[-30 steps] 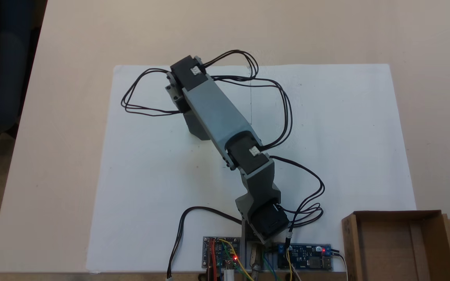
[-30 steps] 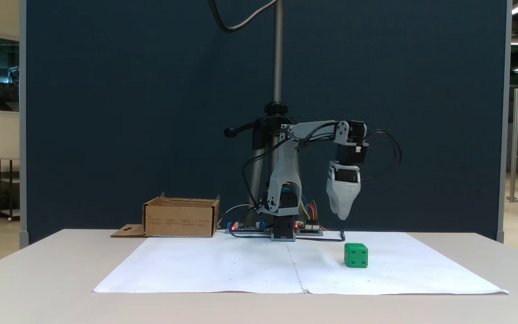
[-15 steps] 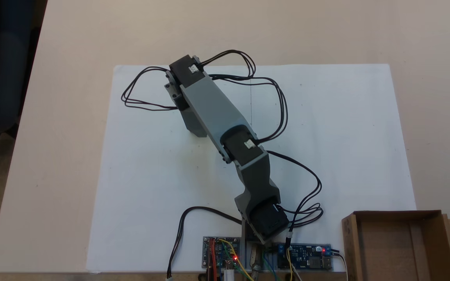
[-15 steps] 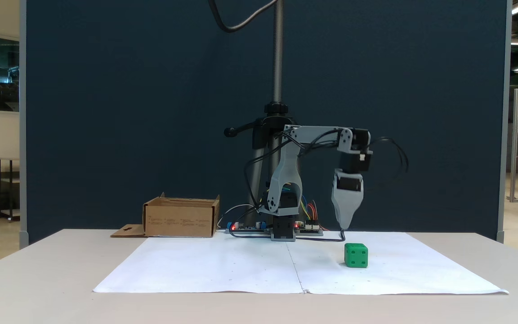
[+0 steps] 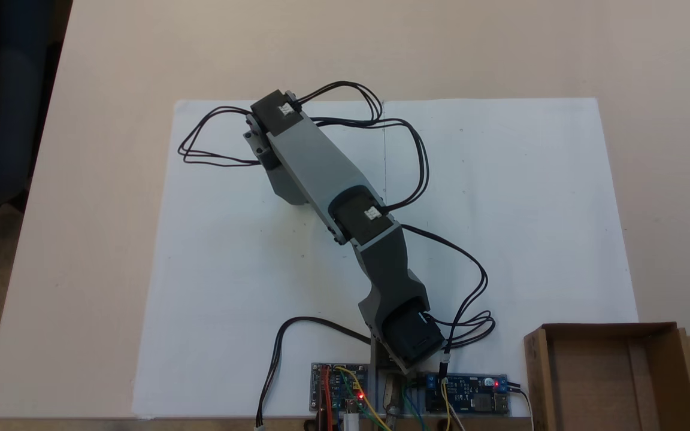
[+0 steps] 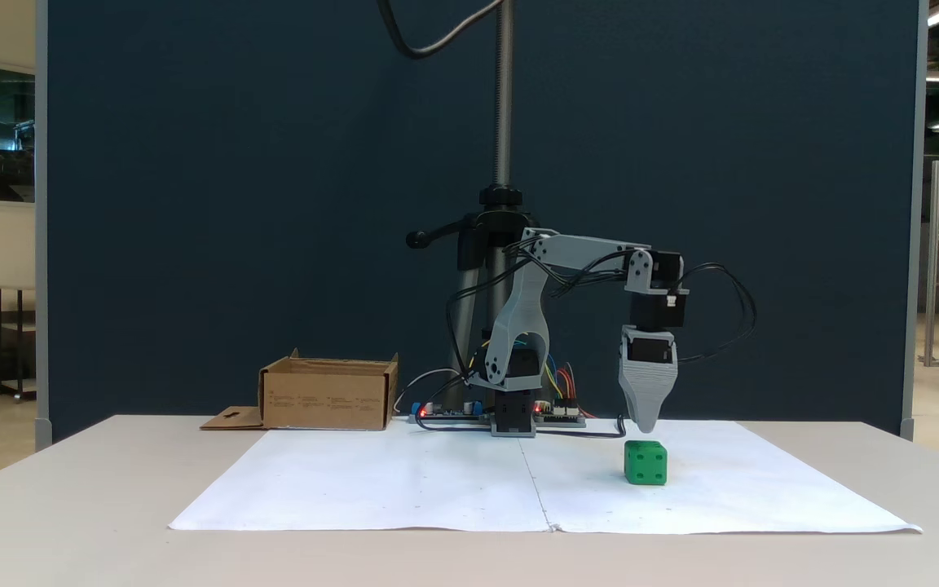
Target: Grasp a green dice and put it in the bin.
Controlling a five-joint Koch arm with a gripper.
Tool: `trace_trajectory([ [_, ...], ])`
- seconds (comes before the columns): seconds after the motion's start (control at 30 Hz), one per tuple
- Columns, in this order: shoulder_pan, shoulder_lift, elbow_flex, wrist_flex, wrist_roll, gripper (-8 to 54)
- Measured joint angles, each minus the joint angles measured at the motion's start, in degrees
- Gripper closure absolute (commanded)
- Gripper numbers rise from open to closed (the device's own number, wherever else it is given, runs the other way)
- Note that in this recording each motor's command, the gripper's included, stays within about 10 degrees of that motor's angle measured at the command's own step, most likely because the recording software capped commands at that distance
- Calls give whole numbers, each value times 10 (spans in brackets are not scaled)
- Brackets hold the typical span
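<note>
One arm reaches out over the white paper (image 6: 404, 481), its gripper (image 6: 646, 426) pointing straight down just above the green dice (image 6: 645, 463) resting there, bin (image 6: 328, 394) well apart; finger spread can't be told, only a single tip showing.

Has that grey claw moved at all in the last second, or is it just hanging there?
Yes. In a fixed view the claw has dropped and shifted right, so its tip now sits just above the green dice, which has stayed put on the white paper.
</note>
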Motion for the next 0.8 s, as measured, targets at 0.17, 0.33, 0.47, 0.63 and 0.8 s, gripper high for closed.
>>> trace_trajectory([
  [0.17, 1, -10, 0, -3, 0, 16],
  [0.33, 4, -25, 1, -3, 0, 16],
  [0.47, 7, -41, 1, -7, 0, 16],
  [0.63, 8, -63, 1, -15, 0, 16],
  [0.8, 7, -84, 0, -26, 1, 16],
])
